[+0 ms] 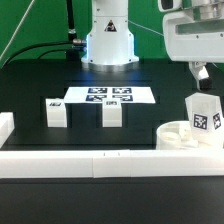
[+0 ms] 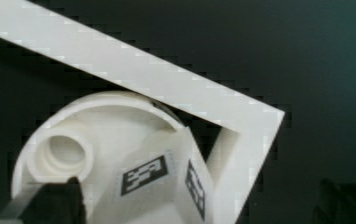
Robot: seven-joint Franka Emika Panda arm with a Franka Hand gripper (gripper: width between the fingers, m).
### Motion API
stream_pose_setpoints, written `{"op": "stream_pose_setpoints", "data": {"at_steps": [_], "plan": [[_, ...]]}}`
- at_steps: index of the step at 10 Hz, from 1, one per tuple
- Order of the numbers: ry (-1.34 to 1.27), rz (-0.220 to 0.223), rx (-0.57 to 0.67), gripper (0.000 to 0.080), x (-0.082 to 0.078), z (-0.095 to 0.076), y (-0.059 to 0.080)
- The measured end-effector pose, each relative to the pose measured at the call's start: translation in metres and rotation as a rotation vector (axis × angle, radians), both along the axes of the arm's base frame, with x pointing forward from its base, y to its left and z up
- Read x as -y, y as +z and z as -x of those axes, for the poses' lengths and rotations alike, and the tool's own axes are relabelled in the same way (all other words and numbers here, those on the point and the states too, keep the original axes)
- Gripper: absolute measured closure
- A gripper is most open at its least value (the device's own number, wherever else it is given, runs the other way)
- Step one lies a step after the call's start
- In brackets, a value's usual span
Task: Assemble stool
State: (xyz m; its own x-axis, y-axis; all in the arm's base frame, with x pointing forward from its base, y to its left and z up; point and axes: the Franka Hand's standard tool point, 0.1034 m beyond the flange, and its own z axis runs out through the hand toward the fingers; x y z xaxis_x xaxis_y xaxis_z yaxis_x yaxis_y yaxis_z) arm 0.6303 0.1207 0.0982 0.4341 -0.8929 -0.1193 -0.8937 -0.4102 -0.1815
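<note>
Black tabletop [image 1: 40, 95] carries the round seat [image 1: 183, 136] by the border rail [image 1: 80, 162]; a leg [image 1: 204, 114] stands upright on the seat, directly beneath the released pincer [image 1: 201, 74].

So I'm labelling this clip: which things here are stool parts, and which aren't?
Stool parts:
- round seat
- leg standing on the seat
- two loose legs

Not part of it:
- marker board
- white border rail
</note>
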Motion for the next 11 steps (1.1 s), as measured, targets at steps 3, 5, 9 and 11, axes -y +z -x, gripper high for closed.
{"op": "stream_pose_setpoints", "data": {"at_steps": [3,5,9,11], "plan": [[0.449,0.069,0.042,0.0150,0.002,0.002,0.000],[0.779,0.095,0.067,0.0150,0.007,0.006,-0.003],[1.103,0.144,0.111,0.0150,0.011,0.006,-0.003],[1.221,0.159,0.126,0.0150,0.013,0.006,-0.002]]}}
